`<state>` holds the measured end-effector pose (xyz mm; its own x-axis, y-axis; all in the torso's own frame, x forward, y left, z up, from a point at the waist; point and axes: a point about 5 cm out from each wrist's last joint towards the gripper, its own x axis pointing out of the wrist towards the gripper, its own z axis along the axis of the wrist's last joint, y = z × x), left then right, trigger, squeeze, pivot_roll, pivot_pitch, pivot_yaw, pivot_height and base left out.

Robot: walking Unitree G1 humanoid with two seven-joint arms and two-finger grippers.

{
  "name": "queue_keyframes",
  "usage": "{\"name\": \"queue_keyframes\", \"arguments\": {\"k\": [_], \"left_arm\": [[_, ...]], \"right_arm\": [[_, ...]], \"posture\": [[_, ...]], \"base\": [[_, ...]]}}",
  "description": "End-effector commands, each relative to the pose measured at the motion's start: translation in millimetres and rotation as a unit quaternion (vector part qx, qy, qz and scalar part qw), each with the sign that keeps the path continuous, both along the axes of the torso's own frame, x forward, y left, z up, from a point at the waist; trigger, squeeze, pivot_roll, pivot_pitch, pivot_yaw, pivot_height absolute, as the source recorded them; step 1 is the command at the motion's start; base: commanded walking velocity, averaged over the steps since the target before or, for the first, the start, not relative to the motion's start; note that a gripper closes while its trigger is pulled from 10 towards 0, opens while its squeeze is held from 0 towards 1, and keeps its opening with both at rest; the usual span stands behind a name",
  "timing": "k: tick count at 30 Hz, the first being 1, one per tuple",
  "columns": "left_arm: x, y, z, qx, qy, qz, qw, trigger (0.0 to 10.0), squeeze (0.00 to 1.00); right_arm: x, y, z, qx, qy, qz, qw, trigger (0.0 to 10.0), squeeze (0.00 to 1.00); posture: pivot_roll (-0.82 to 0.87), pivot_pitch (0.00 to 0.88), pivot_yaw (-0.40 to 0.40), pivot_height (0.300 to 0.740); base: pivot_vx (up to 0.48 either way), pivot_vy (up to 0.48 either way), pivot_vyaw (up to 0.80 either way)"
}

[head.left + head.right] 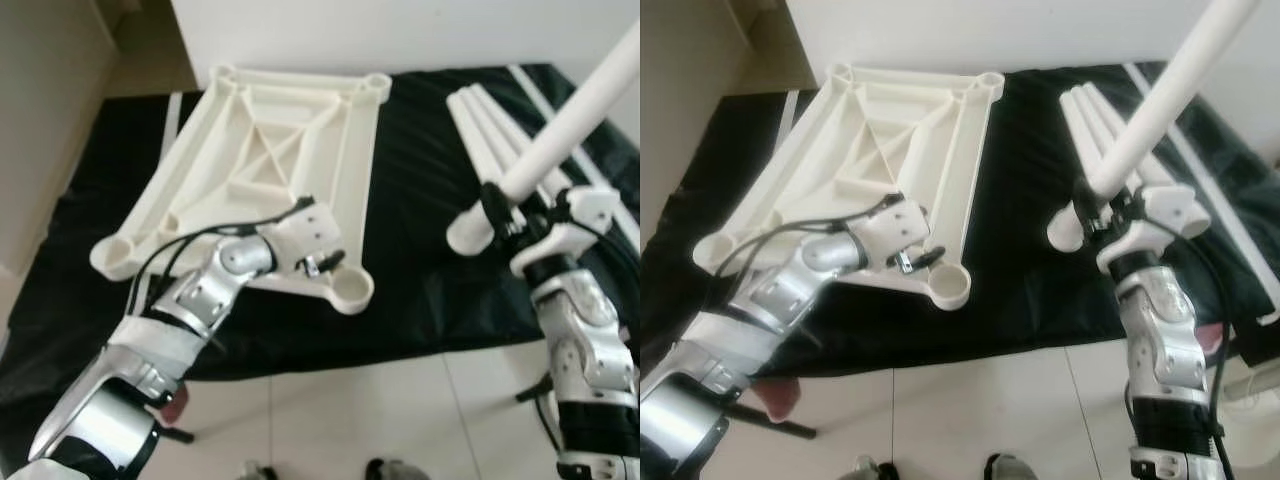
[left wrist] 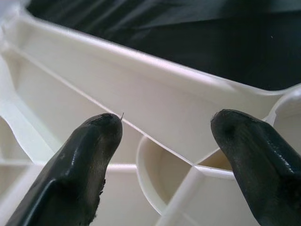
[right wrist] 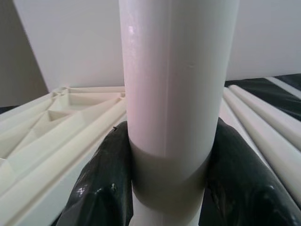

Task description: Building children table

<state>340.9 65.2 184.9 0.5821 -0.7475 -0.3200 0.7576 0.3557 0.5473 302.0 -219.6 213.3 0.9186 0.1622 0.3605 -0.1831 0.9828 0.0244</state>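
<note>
no writing is legible anywhere. the white tabletop (image 1: 275, 160) lies upside down on a black cloth (image 1: 420, 250). the left gripper (image 2: 164, 136) hangs with fingers spread over its near corner socket (image 1: 352, 290). the right gripper (image 3: 167, 188) clamps a white leg (image 1: 570, 120), slanting up and rightward, near spare legs (image 1: 480, 125).

Upturned white tabletop (image 1: 270, 150), leg (image 1: 570, 125) tilted.

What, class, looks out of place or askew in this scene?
Nothing looks damaged or spilled. The tabletop lies upside down, as assembly needs. The right hand holds one leg tilted; the left hand is open over a corner socket.
</note>
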Motion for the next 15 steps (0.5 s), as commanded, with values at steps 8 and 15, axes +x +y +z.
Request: {"name": "queue_keyframes", "arguments": {"k": [8, 15], "left_arm": [[4.0, -22.0, 62, -0.208, 0.144, -0.121, 0.96, 10.0, 0.0], [6.2, 31.2, 85, -0.309, 0.101, -0.013, 0.946, 10.0, 0.0]], "right_arm": [[6.8, 32.3, 2, -0.027, -0.003, 0.066, 0.997, 10.0, 0.0], [7.1, 55.0, 7, -0.031, -0.014, 0.101, 0.994, 10.0, 0.0]], "posture": [[-0.04, 0.09, 0.007, 0.74], [0.0, 0.069, -0.034, 0.74]], "base": [[0.0, 0.0, 0.0], [0.0, 0.0, 0.0]]}}
